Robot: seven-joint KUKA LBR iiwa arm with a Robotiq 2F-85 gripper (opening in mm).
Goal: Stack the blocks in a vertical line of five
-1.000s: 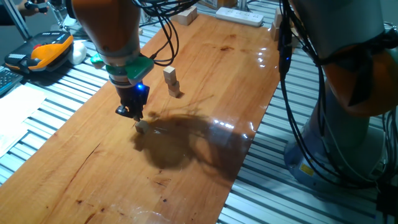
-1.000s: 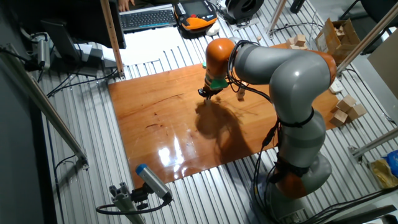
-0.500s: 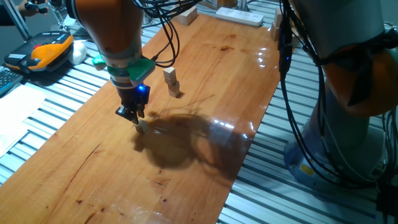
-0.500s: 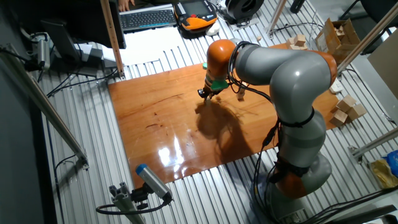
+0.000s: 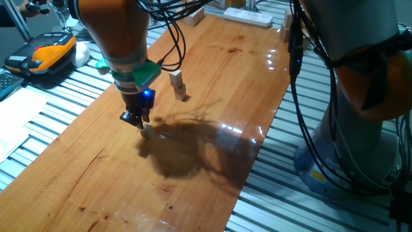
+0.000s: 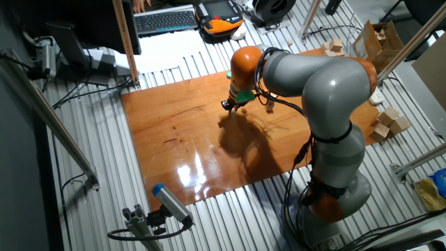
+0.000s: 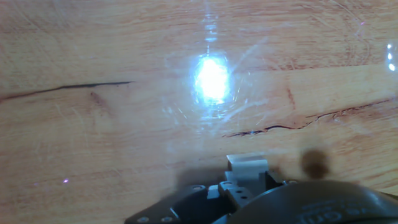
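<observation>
My gripper [image 5: 140, 124] [image 6: 227, 107] points straight down at the wooden tabletop [image 5: 212, 77], left of the middle. One tiny tan block [image 5: 146, 131] sits at its fingertips, at table height. In the hand view that block [image 7: 247, 167] lies right against the dark fingers at the bottom edge, and the jaws look nearly closed. A short leaning stack of blocks [image 5: 178, 86] [image 6: 270, 106] stands further back and to the right, apart from the gripper. The stack looks to hold two blocks.
A white power strip [image 5: 248, 16] lies at the table's far end. An orange and black device [image 5: 48, 51] rests off the table's left side. Larger pale wooden blocks [image 6: 385, 123] and a cardboard box [image 6: 380, 36] sit beyond the arm's base.
The hand has shifted only very slightly; the block at its fingertips and the stack stay where they were.
</observation>
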